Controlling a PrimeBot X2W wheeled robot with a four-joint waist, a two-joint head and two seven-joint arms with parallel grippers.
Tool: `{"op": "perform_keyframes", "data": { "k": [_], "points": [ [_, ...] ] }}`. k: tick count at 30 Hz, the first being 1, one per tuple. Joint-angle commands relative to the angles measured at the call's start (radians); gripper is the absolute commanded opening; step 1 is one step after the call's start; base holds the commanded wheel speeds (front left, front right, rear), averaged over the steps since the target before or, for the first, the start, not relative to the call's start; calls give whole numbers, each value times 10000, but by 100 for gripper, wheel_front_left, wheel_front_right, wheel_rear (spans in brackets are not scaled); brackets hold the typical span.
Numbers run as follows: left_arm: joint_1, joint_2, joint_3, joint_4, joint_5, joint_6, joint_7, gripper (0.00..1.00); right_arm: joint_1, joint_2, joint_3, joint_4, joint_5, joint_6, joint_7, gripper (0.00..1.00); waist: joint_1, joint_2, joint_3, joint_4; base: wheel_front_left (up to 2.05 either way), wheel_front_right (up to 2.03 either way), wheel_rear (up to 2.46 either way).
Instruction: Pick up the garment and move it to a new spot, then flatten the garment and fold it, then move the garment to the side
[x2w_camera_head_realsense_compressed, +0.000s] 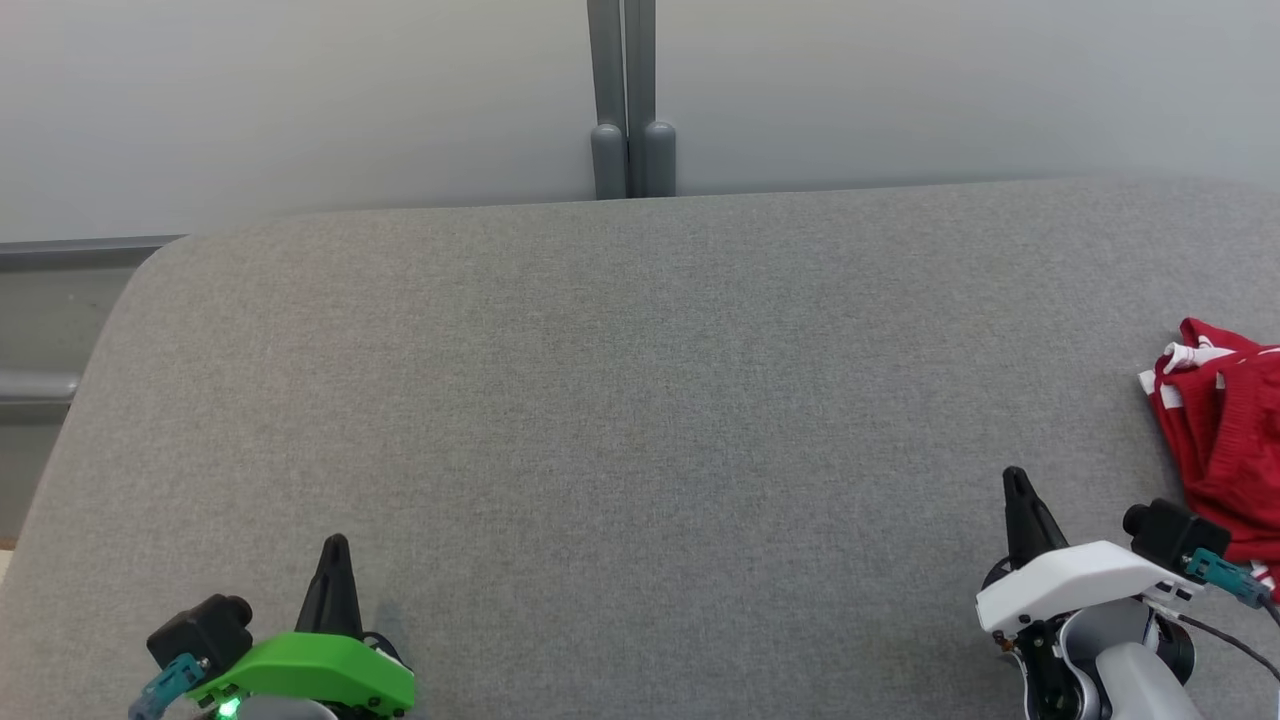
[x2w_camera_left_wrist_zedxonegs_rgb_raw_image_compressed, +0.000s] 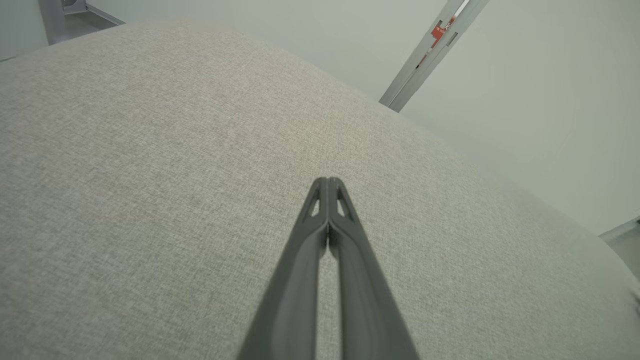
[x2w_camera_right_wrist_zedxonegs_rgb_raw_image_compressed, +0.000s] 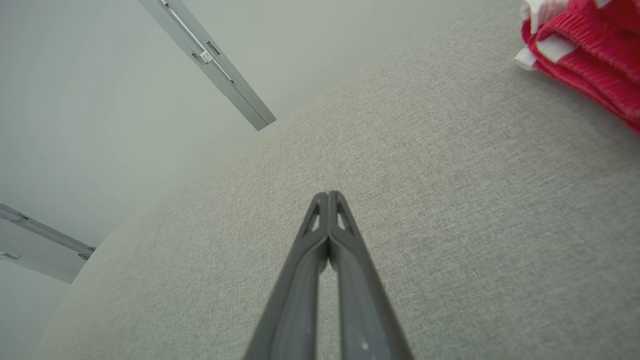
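Observation:
A red garment (x2w_camera_head_realsense_compressed: 1225, 430) with white stripes lies folded at the far right edge of the grey fabric table (x2w_camera_head_realsense_compressed: 640, 400), partly cut off by the head view's border. The right wrist view has the same garment (x2w_camera_right_wrist_zedxonegs_rgb_raw_image_compressed: 590, 45) in its upper right corner. My right gripper (x2w_camera_head_realsense_compressed: 1016, 478) hovers left of and nearer than the garment, apart from it, fingers pressed together and holding nothing (x2w_camera_right_wrist_zedxonegs_rgb_raw_image_compressed: 328, 194). My left gripper (x2w_camera_head_realsense_compressed: 336, 543), with its green wrist cover, sits at the lower left, also shut and empty (x2w_camera_left_wrist_zedxonegs_rgb_raw_image_compressed: 327, 180).
A grey double post (x2w_camera_head_realsense_compressed: 630, 100) stands against the pale wall behind the table's far edge. The table's rounded left corner (x2w_camera_head_realsense_compressed: 150, 270) drops off toward grey floor fittings. Bare grey cloth stretches between both grippers.

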Motion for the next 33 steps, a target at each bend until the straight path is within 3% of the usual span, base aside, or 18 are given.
{"op": "perform_keyframes", "data": {
  "k": [1, 33],
  "points": [
    [-264, 29, 110, -200, -379, -70, 75, 0, -32, -55, -46, -255, 418, -2, 80, 0, 0, 0, 0, -3, 0, 0, 0],
    [-433, 50, 773, -698, -4433, -494, 1159, 0, 239, -86, -319, -1167, 4594, -3, 1190, 0, 0, 0, -1, -68, 0, 0, 0]
  ]
}}
